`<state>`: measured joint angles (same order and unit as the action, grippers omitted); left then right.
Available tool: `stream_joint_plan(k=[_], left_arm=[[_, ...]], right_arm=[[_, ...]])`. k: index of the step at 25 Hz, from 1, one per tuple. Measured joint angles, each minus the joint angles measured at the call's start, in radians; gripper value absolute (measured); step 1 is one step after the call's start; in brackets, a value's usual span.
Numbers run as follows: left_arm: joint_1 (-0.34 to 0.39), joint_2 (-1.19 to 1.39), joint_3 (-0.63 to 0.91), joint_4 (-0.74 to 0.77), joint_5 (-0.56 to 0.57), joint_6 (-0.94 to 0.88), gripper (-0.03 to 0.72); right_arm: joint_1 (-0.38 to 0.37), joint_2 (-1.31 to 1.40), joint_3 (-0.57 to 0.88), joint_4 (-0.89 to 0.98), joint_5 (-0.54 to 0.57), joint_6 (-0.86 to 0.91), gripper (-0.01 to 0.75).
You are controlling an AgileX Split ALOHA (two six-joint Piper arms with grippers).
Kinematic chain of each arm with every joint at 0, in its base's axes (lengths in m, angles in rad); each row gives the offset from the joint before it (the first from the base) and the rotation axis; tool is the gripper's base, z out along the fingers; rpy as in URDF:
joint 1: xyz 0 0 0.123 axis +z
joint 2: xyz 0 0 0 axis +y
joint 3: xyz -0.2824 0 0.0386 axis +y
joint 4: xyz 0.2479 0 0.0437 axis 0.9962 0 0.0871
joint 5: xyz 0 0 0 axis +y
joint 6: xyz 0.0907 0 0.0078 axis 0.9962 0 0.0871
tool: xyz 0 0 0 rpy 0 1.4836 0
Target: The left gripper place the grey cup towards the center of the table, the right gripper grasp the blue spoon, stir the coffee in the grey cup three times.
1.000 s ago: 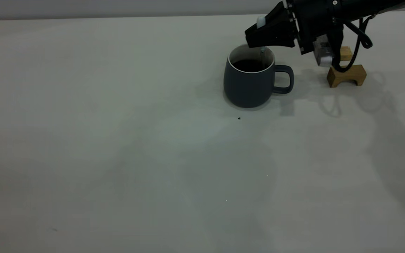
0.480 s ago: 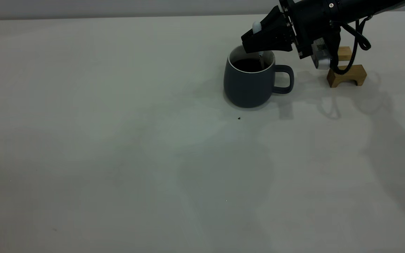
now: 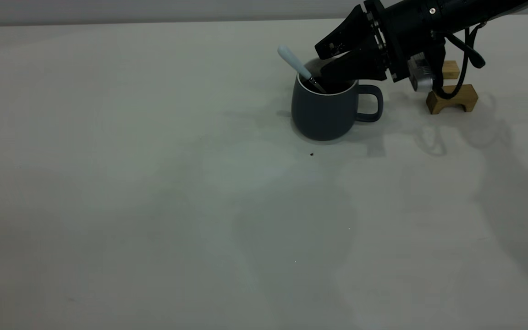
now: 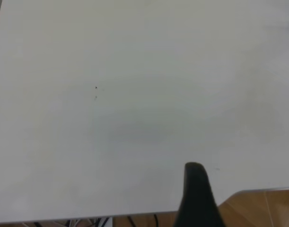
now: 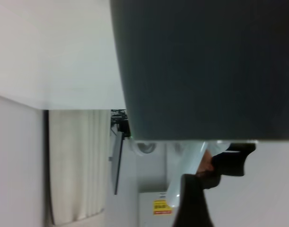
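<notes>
Wide bare table (image 3: 154, 206) left of the cup (image 3: 321, 114); a wooden block (image 3: 452, 97) crowds its handle side.

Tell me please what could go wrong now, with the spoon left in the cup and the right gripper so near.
1. The right gripper hangs open just over the grey cup; pulling away, its lower finger might catch the rim and tip the coffee.
2. The blue spoon leans free against the rim, handle sticking out; a small knock might flip it out and splash the table.
3. The wooden block stands close under the arm and might be brushed.
</notes>
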<state>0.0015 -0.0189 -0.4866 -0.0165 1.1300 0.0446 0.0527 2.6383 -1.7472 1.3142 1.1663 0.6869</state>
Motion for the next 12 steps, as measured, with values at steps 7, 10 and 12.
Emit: stream_joint_plan(k=[7,10,12], left_arm=[[0.0,0.0,0.0,0.0,0.0,0.0,0.585],[0.0,0.0,0.0,0.0,0.0,0.0,0.585],[0.0,0.0,0.0,0.0,0.0,0.0,0.585]], right_arm=[[0.003,-0.093,0.001,-0.011,-0.003,-0.373,0.644],[0.014,-0.187,0.001,-0.099,-0.001,-0.63,0.593],[0.025,-0.254,0.001,-0.244,0.005,-0.783,0.542]])
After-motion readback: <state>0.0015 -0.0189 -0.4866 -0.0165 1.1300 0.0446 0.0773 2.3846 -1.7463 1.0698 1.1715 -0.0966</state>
